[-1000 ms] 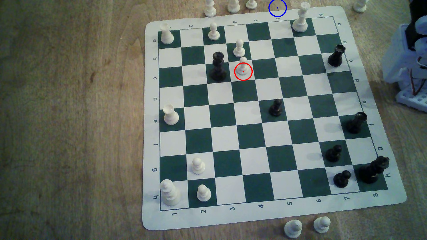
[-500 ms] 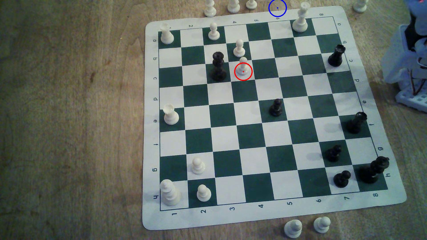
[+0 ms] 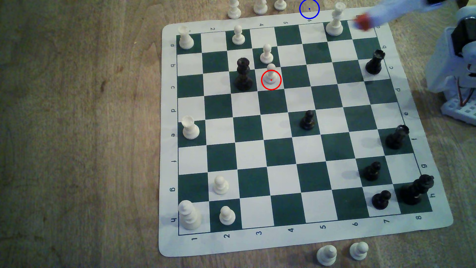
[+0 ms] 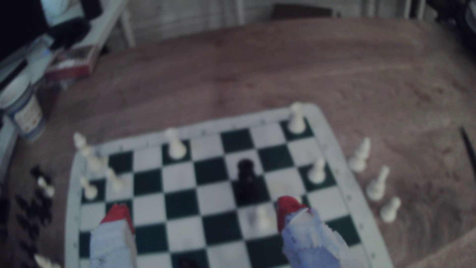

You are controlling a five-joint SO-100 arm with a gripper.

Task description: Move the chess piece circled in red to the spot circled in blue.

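The chess piece circled in red (image 3: 271, 77) is a cream-white pawn standing upright on a white square, right of a tall black piece (image 3: 243, 74). The spot circled in blue (image 3: 309, 9) is bare wood just past the board's far edge. My gripper (image 3: 362, 22) shows as a blurred red tip over the board's top right corner in the exterior view, far from the pawn. In the wrist view the gripper (image 4: 203, 211) is open, its red-tipped fingers (image 4: 289, 208) wide apart above the board. A blurred white pawn (image 4: 261, 217), probably the circled one, stands between them.
Another white pawn (image 3: 266, 54) stands just behind the circled one. Three white pieces (image 3: 260, 6) line the table left of the blue ring, and a tall white piece (image 3: 334, 22) stands on the board to its right. The arm's base (image 3: 458, 64) sits at the exterior view's right edge.
The arm has swung in from the exterior view's right, and its red-tipped gripper now hangs blurred over the board's top right corner. No chess piece has moved.
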